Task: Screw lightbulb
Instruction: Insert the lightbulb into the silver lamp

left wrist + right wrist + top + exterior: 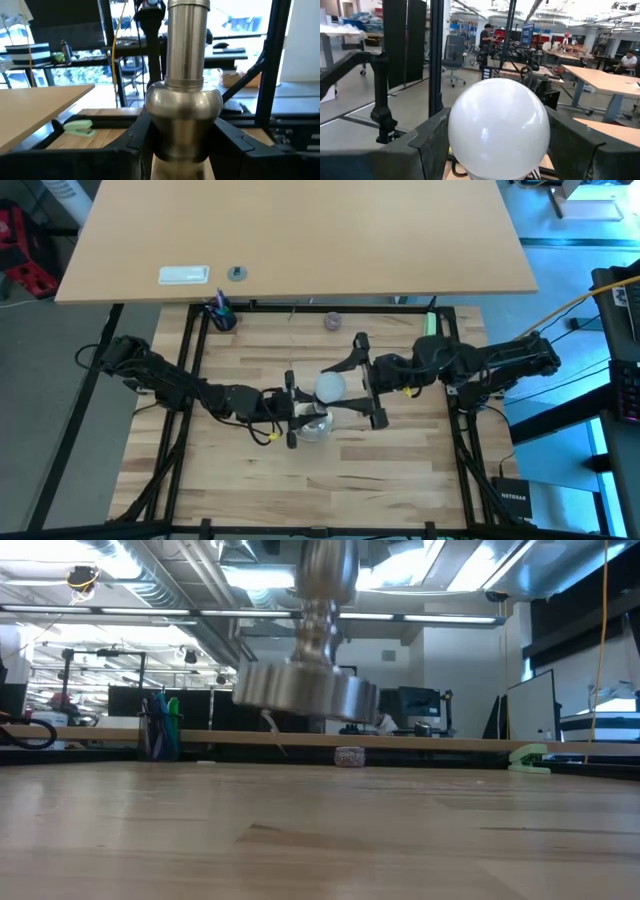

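Small white frosted lightbulb (330,388) sits mid-table, well clear of all four edges, pinched between the fingers of the right gripper (367,384), which reaches in from the right edge. Right wrist view: globe (499,128) fills the gap between both fingers; screw base cut off below the frame. Left gripper (293,412) reaches in from the left edge, clamped on the silvery round-based metal stand (314,425); left wrist view shows its fingers pressed against the bulged neck (183,111). Low view: stand base (306,691) tilted and off the wooden tabletop (320,830); its upper part is cropped. Socket-to-bulb contact cannot be made out. Small greyish round knob (332,321) near the far edge.
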`<state>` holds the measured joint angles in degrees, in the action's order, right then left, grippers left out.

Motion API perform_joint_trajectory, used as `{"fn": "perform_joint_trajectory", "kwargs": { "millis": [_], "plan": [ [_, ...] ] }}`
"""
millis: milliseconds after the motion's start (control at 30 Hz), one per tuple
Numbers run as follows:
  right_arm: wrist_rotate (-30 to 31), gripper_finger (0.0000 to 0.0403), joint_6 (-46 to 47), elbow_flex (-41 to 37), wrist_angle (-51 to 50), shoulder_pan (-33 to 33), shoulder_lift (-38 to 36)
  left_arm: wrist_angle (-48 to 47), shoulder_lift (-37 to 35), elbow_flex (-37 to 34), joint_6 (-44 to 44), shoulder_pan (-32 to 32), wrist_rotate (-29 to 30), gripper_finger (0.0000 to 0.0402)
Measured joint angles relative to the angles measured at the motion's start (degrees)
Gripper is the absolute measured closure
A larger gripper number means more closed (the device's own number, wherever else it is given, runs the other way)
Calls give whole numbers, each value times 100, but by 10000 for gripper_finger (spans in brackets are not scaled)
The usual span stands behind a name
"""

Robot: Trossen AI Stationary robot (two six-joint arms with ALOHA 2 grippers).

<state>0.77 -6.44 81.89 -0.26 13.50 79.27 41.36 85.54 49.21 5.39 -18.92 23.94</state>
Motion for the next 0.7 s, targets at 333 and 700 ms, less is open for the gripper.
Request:
{"fn": "perform_joint_trajectory", "kwargs": {
  "millis": [333,700],
  "plan": [
    [-362,130,-184,-133,-99,0,-13,-22,-9,0,158,-48,-181,278],
    [-320,130,-285,-177,-95,0,-285,-424,-31,15,88,24,127,278]
  ]
}}
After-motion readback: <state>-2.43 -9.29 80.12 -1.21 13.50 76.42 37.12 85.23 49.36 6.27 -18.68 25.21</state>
